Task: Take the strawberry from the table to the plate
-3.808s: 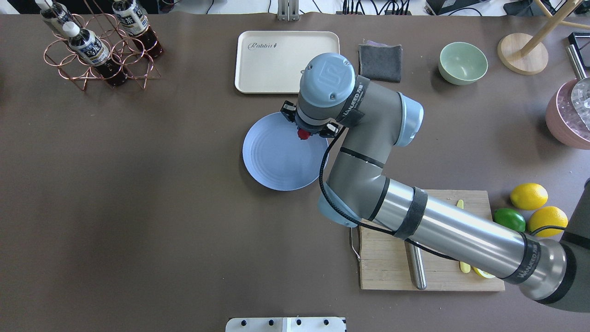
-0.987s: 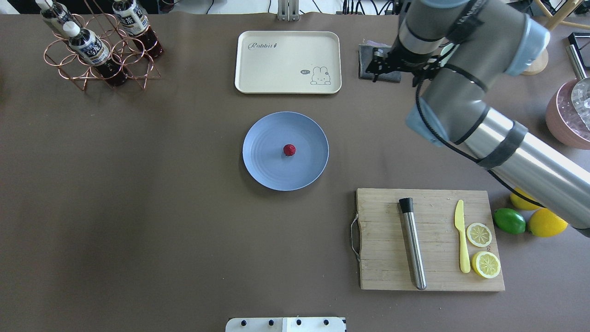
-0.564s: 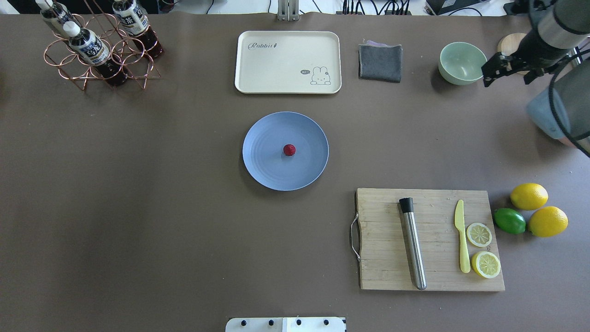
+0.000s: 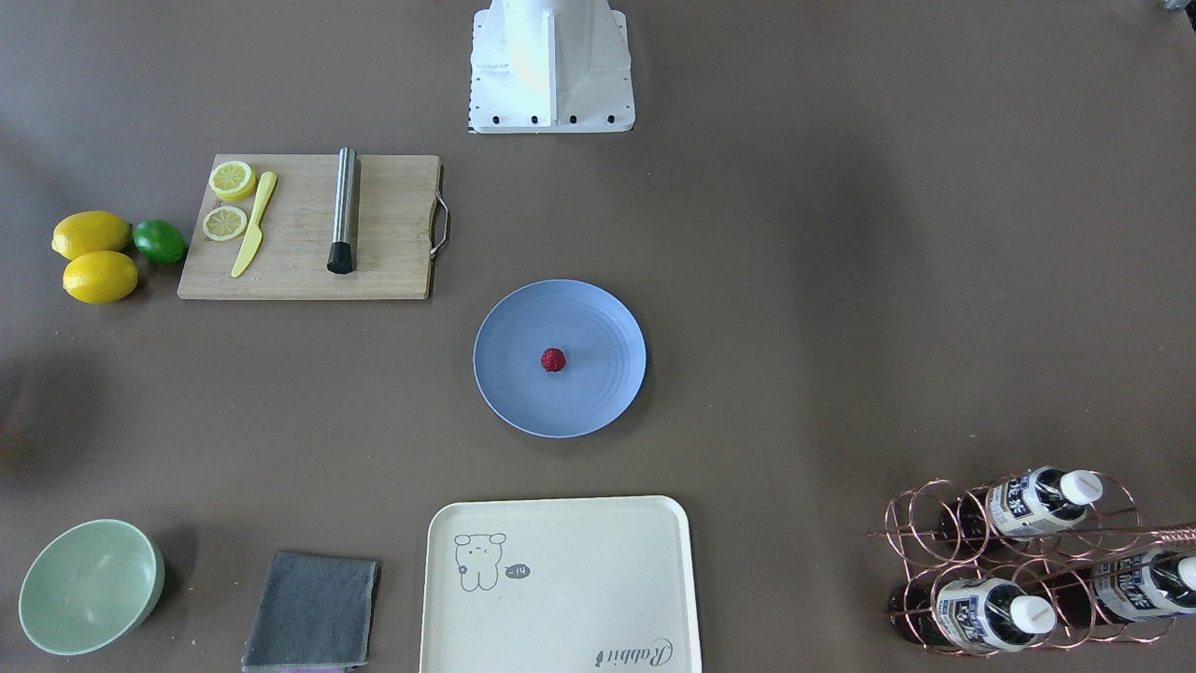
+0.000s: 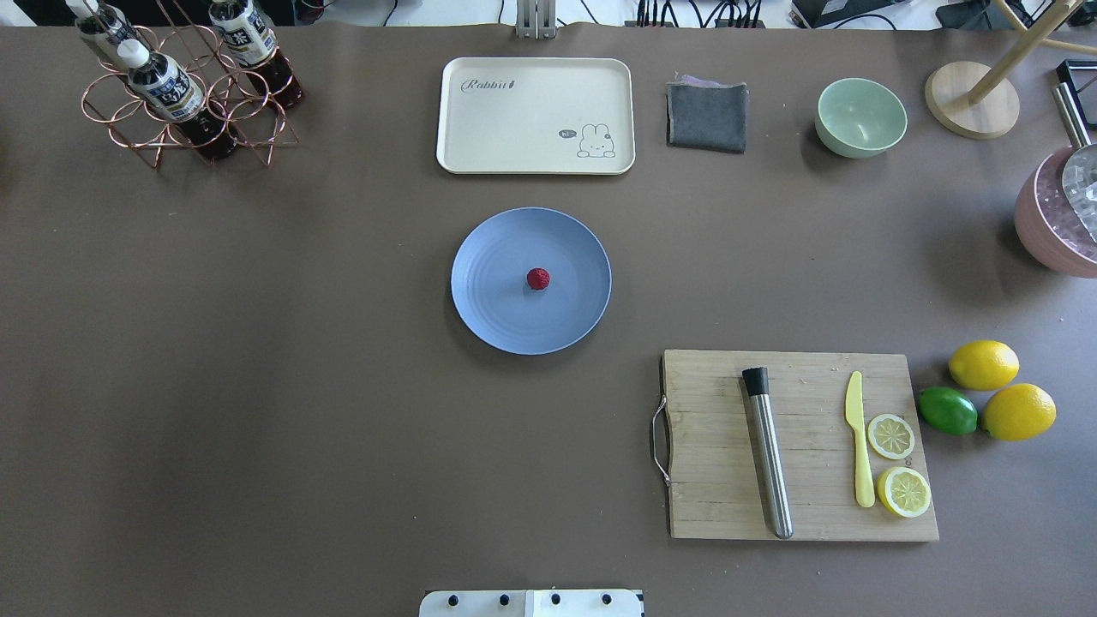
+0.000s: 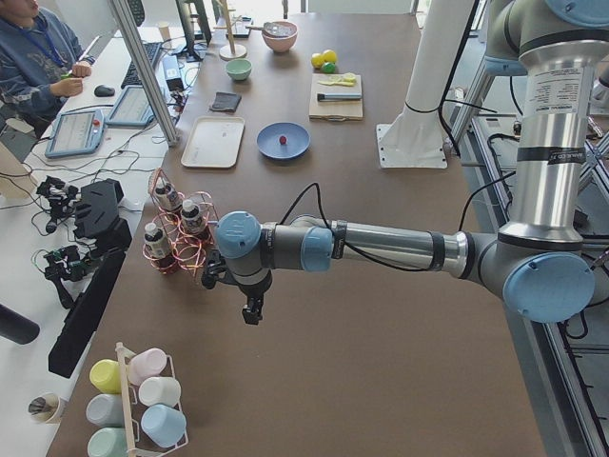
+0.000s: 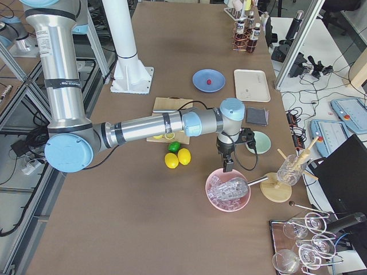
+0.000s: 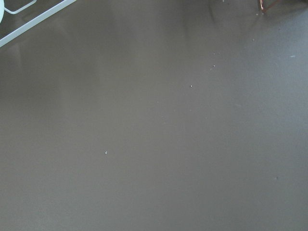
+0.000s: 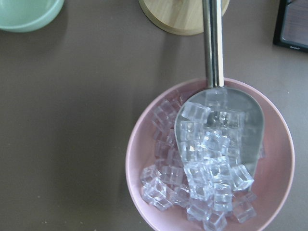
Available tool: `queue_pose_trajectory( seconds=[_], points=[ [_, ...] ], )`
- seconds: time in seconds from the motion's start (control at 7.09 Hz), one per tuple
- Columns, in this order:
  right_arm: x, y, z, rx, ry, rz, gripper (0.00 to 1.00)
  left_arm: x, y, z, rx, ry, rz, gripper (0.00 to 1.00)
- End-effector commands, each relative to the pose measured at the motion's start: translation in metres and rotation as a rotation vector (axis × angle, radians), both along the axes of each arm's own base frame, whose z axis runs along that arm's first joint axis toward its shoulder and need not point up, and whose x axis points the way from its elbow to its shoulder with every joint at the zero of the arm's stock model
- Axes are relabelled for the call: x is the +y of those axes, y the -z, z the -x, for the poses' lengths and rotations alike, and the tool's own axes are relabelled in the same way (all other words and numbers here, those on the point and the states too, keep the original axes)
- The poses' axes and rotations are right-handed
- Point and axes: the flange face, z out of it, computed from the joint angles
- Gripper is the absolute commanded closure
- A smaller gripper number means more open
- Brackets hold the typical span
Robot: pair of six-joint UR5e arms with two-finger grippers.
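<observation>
The small dark-red strawberry (image 5: 538,278) (image 4: 553,360) lies alone near the middle of the round blue plate (image 5: 497,308) (image 4: 598,397) at the centre of the brown table (image 5: 257,386). Neither arm shows in the overhead or front views. In the exterior left view my left gripper (image 6: 252,314) hangs over bare table near the bottle rack, far from the plate (image 6: 297,146). The exterior right view has my right gripper (image 7: 227,166) just above the pink ice bowl. Both grippers are open.
A cream tray (image 5: 536,116), grey cloth (image 5: 708,116) and green bowl (image 5: 860,116) line the far side. A cutting board (image 5: 720,480) with muddler, knife and lemon slices sits right, beside lemons and a lime (image 5: 947,410). Bottle rack (image 5: 184,94) far left; ice bowl (image 9: 207,159) far right.
The right arm let go of the strawberry over the plate, rose, swung away to the right and left the overhead view. The strawberry now rests on the plate.
</observation>
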Motion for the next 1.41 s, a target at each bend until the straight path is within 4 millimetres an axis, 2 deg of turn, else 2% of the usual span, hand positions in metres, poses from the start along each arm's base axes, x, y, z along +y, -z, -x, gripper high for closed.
queue_pose_trajectory(
  seconds=[0.0, 0.14, 0.56, 1.27],
  points=[
    [0.024, -0.036, -0.021, 0.01, -0.016, 0.057, 0.0, 0.0, 0.001, 0.0, -0.001, -0.002, -0.006, 0.02],
    [0.026, -0.06, -0.021, 0.014, -0.016, 0.103, 0.0, -0.001, 0.002, 0.0, -0.001, -0.004, -0.013, 0.02],
    [0.041, -0.084, -0.023, 0.019, -0.015, 0.149, 0.0, -0.001, -0.001, -0.001, -0.001, -0.002, -0.004, 0.02],
    [0.04, -0.08, -0.022, 0.016, -0.015, 0.142, 0.0, 0.004, -0.007, -0.001, -0.002, -0.005, 0.004, 0.02]
  ],
)
